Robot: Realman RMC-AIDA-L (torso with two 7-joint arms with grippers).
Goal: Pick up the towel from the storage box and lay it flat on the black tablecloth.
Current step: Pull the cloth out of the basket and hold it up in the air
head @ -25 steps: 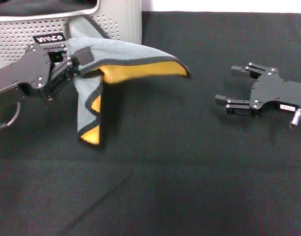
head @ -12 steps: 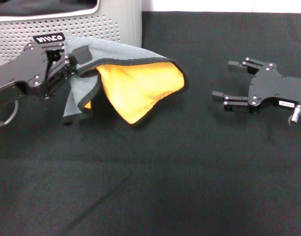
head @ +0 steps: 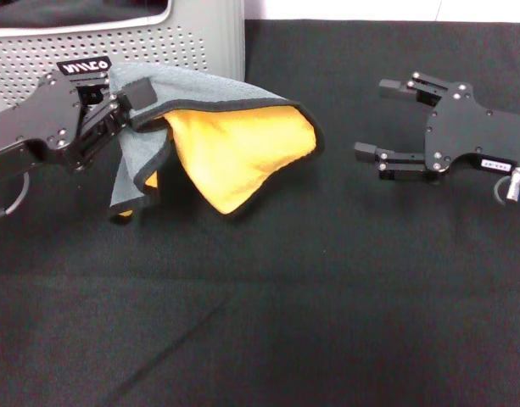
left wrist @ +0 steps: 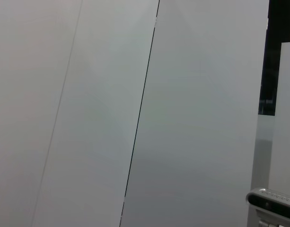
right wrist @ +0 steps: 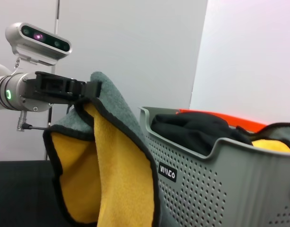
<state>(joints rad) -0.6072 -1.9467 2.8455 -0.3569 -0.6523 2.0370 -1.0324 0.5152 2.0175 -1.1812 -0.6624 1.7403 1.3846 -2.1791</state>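
The towel, grey outside and yellow-orange inside with black edging, hangs folded over in front of the storage box, its lower folds hanging above the black tablecloth. My left gripper is shut on the towel's upper grey edge, just in front of the box's black label. In the right wrist view the same towel dangles from the left gripper beside the storage box. My right gripper hovers open to the right of the towel, apart from it, fingers pointing toward it.
The storage box holds more cloths, black and yellow. The left wrist view shows a pale wall, a dark gap and part of a camera. Bare tablecloth stretches across the front and between the towel and the right gripper.
The towel swung and opened, showing more of its yellow side, then settled. My right gripper moved a little leftward toward the towel and higher up. The left gripper has held its grip.
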